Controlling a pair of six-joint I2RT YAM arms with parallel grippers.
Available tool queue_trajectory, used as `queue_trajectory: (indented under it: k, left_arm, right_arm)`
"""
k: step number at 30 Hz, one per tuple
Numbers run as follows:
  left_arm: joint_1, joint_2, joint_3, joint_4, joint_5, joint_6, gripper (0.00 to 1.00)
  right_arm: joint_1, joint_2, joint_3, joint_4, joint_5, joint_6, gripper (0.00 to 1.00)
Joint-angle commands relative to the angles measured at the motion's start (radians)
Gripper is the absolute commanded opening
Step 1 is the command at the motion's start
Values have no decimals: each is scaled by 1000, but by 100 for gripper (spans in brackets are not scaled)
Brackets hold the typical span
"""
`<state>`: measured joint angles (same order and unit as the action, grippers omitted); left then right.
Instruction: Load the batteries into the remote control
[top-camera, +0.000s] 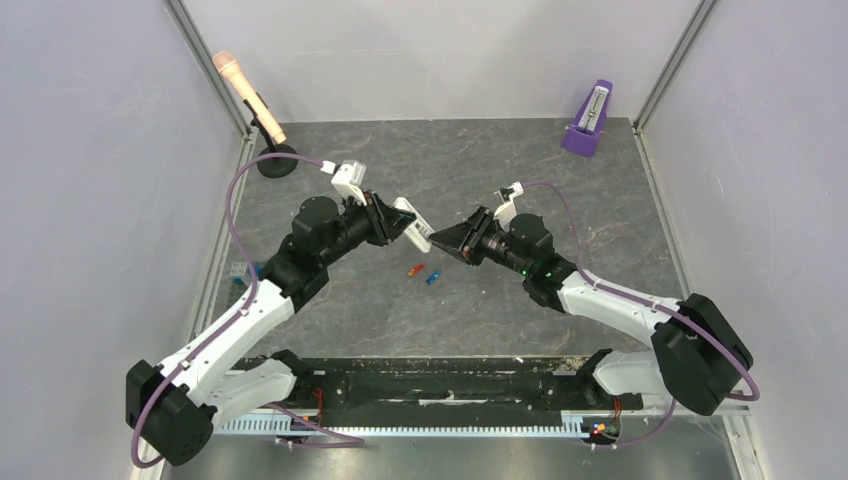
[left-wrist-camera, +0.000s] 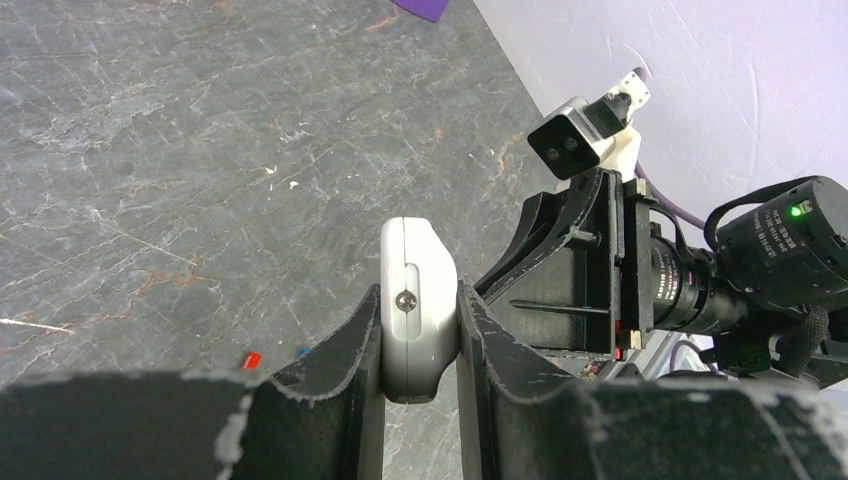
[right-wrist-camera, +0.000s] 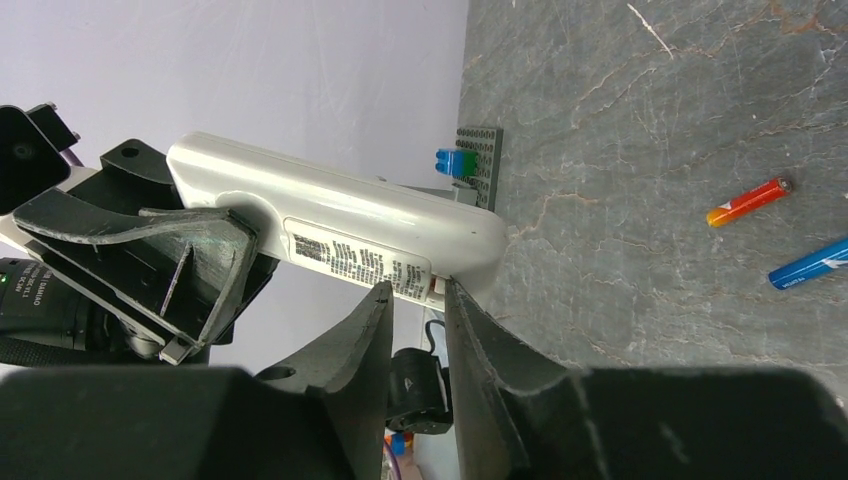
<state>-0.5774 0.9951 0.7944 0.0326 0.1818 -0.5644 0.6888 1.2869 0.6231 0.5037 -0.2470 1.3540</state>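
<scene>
Purple metronome (top-camera: 588, 120) and microphone (top-camera: 245, 92) well behind remote control (top-camera: 412, 225), batteries (top-camera: 433, 277).

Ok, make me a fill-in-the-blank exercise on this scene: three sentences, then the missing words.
1. The remote control is clamped in the gripper of the ___ arm.
2. The red-orange battery and the blue battery both lie on the ___, outside the remote control.
3. The metronome in the far right corner is ___.
Missing words: left; table; purple.
</scene>
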Motion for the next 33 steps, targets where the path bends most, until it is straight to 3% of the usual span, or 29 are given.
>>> queue_trajectory:
  k: [1, 6, 14, 33]
  left_arm:
    - [-9, -7, 3, 96, 83, -55, 2]
    - [-9, -6, 0, 96, 85, -57, 2]
    - [-9, -4, 8, 98, 83, -78, 2]
    - [-8, 13, 16, 174, 141, -244, 2]
  right_arm:
    - [-2, 17, 27, 54, 17, 3, 27]
    - [0, 26, 29, 59, 13, 10, 22]
    - [-2, 33, 12, 70, 11, 15, 26]
    - [0, 77, -72, 545, -79, 128, 23]
